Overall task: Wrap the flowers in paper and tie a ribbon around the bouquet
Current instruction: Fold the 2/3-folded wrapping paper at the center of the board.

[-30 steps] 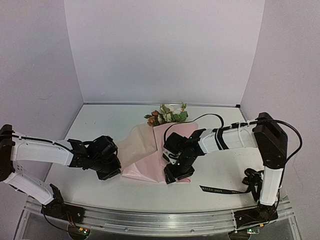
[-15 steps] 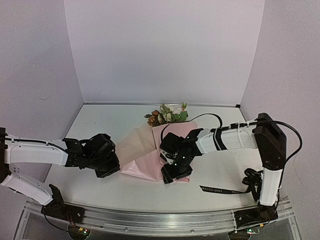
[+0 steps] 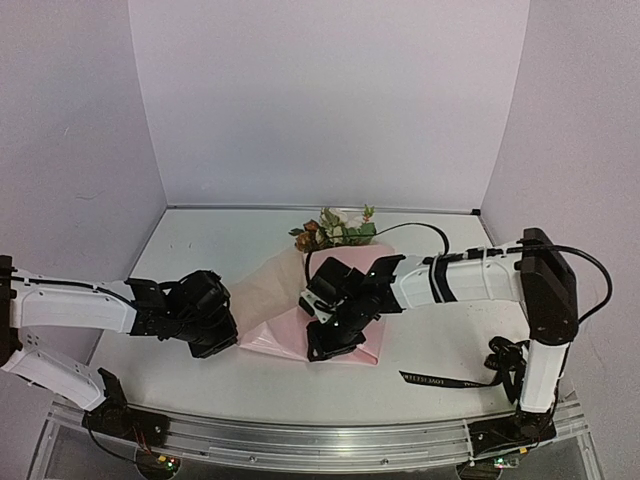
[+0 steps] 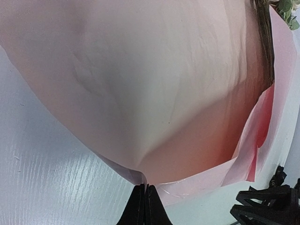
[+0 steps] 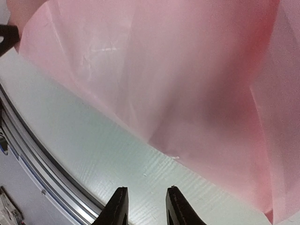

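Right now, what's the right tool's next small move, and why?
Probably ease the right tool forward onto the near edge of the paper and close. Its jaws stand apart and empty over the table, just short of that edge, while the left tool looks shut on another corner.

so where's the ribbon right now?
Top view, near right of the table: the ribbon lies loose beside the right arm's base, just right of the paper, untouched.

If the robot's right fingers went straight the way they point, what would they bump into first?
Probably the bare table just ahead of the right gripper, then the edge of the pink paper; depth is hard to judge.
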Available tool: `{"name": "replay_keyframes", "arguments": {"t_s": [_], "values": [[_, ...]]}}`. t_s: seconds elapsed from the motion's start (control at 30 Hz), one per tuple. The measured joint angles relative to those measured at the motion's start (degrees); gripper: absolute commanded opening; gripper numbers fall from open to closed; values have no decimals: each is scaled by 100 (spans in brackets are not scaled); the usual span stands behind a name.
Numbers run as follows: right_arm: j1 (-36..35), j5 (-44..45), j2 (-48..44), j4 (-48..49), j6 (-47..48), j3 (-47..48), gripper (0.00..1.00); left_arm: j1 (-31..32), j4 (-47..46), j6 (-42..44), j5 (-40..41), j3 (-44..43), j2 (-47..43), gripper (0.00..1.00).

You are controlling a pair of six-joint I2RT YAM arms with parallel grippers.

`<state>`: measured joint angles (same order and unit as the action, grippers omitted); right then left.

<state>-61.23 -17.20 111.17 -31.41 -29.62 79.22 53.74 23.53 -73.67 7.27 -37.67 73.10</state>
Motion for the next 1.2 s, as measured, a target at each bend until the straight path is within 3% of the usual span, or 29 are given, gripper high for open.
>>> {"name": "replay_keyframes", "arguments": {"t_s": [0.43,0.73,1.0,1.2], "values": [[4,-8,1003,904,-720,286,11,0,7,127,4,0,-111,0],[4,23,1075,1038,-1033,319,9,94,-410,1064,-64,-166,-456,0],[4,84,1096,1000,-1100,365,14,316,-1222,1916,-544,-686,-59,0],[4,25,1086,1043,-1006,367,24,337,-1276,2033,-554,-741,204,0]]}}
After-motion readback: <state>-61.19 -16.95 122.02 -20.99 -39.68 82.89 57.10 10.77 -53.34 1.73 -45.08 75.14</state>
